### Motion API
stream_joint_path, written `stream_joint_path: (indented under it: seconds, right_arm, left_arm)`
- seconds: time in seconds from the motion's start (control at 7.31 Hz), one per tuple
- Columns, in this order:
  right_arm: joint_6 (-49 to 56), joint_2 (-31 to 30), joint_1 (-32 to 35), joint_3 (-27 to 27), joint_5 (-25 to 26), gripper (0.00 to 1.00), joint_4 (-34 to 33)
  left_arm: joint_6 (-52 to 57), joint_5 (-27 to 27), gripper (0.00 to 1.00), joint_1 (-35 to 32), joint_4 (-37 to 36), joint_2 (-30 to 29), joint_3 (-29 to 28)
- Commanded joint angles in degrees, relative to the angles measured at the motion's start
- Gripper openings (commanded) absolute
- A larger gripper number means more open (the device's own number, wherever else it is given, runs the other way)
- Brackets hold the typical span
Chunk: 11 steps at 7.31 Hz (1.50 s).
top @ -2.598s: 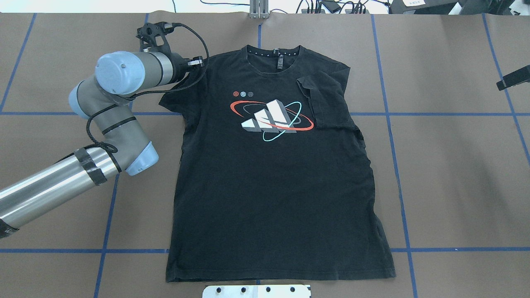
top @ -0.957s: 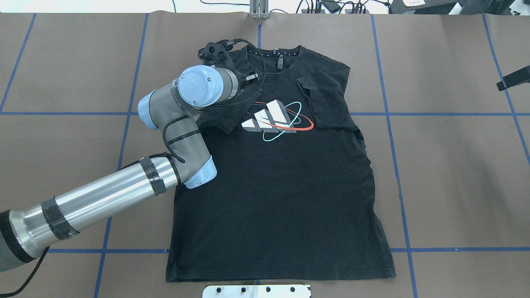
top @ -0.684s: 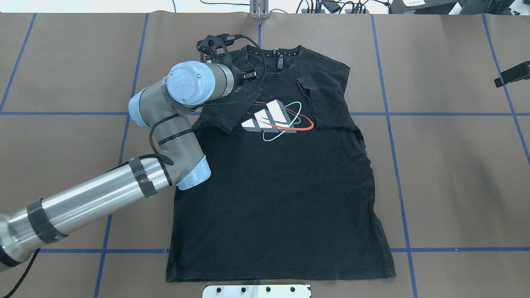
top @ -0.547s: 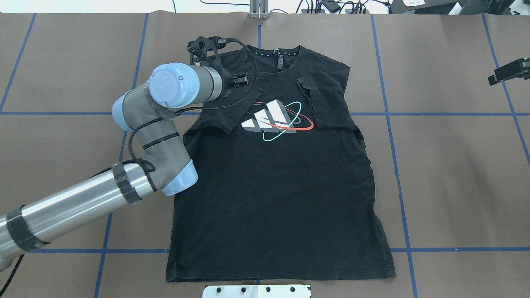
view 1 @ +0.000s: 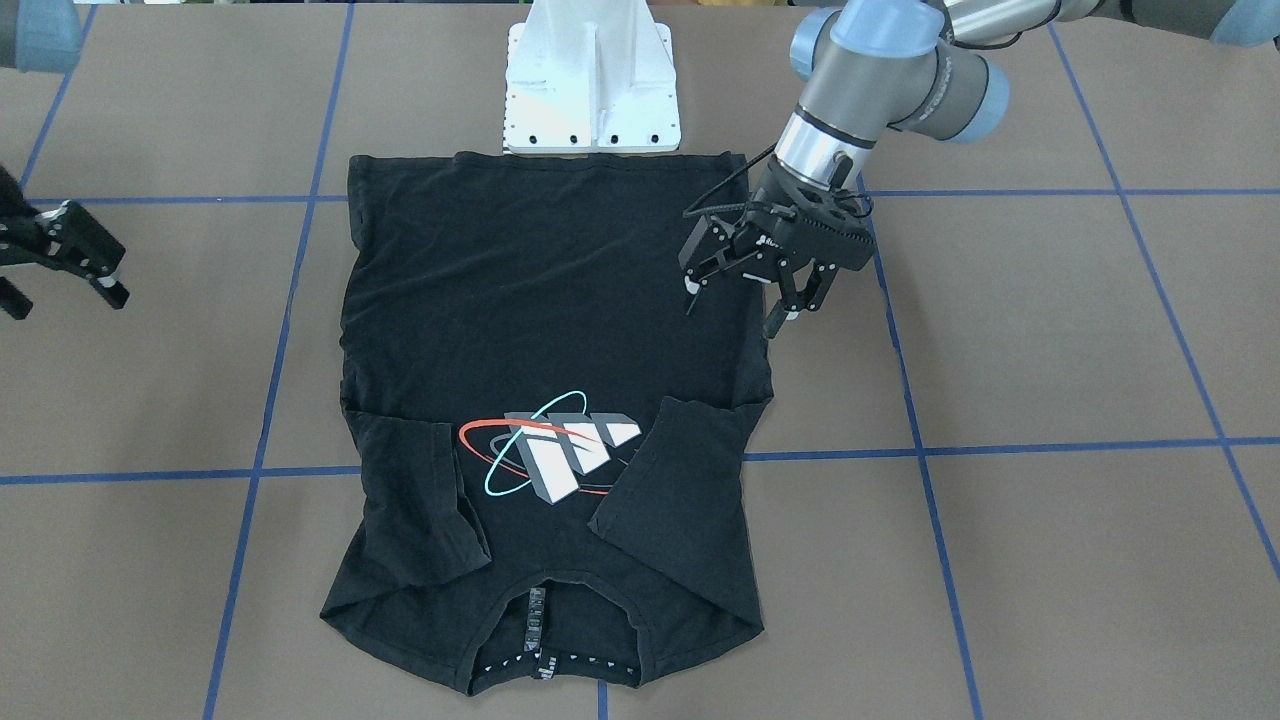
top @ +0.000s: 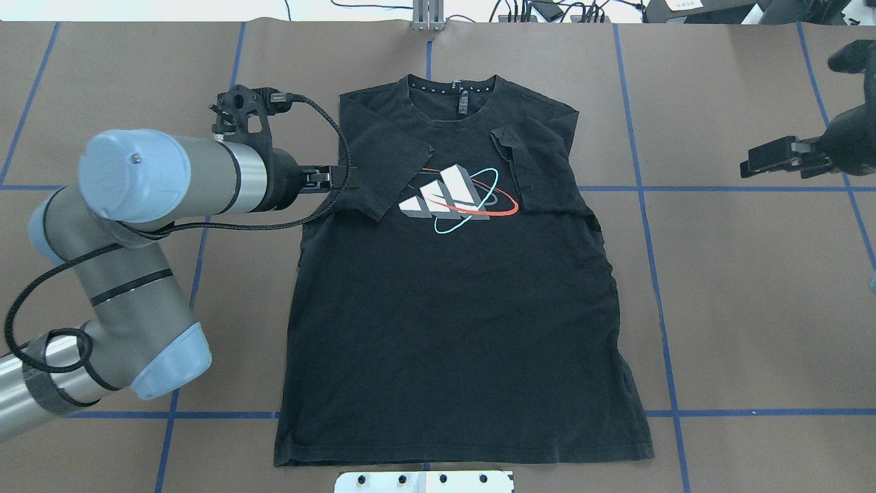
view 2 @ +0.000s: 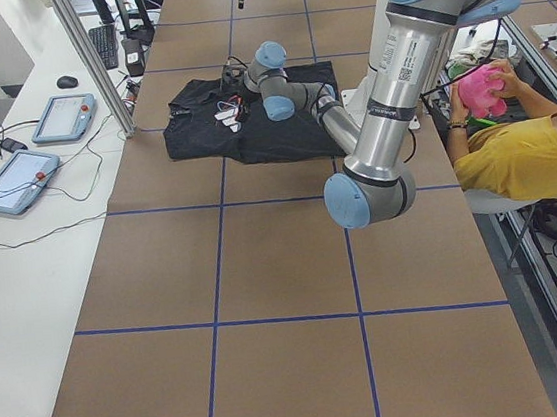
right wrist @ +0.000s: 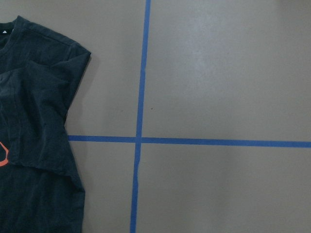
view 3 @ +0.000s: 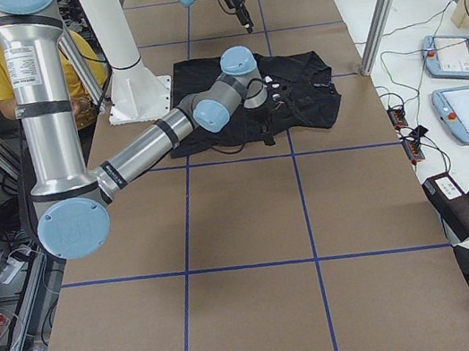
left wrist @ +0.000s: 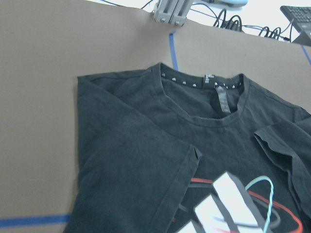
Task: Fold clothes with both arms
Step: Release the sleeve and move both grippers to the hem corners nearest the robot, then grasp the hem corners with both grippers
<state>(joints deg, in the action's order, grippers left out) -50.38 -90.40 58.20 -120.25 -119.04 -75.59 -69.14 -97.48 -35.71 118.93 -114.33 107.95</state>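
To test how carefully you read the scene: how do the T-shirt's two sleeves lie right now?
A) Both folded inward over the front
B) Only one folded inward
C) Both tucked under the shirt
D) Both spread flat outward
A: on the T-shirt, the left-hand sleeve and the right-hand sleeve both lie folded onto the front, flanking the print.

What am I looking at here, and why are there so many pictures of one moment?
Two robot arms work at a brown table. One camera looks down from behind the robot, one faces it, two watch from the table's ends, and one rides on each wrist. A black T-shirt lies flat, print up, with both sleeves folded inward. The left gripper hangs open over the shirt's edge. The right gripper is open, off to the side. Neither holds anything.
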Motion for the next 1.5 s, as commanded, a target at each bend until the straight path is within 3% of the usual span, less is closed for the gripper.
stream_joint_path:
  seconds: [0.0, 0.27, 0.68, 0.96, 1.37]
  right_arm:
    - [-15.9, -4.8, -15.1, -9.3, 12.6, 1.0, 0.0]
    - [-28.1, -9.2, -31.0, -14.7, 26.4, 1.0, 0.0]
    - [-42.2, -12.8, -52.5, -16.1, 46.0, 1.0, -0.1]
    - [-46.1, -15.4, -60.9, -16.1, 52.5, 1.0, -0.1]
    - [-46.1, -15.4, -62.1, -16.9, 53.2, 1.0, -0.1]
  left_arm:
    - [-0.6, -0.3, 1.0, 1.9, 0.4, 6.7, 4.7]
    - [-7.6, 1.8, 1.0, 9.3, 1.1, 12.3, 8.7]
    - [-14.4, 8.3, 1.0, 21.7, 1.2, 19.7, 13.2]
    - [-18.9, 11.3, 1.0, 29.0, 1.1, 23.2, 13.2]
    - [-23.7, 13.8, 0.96, 35.6, 1.0, 24.0, 12.4]
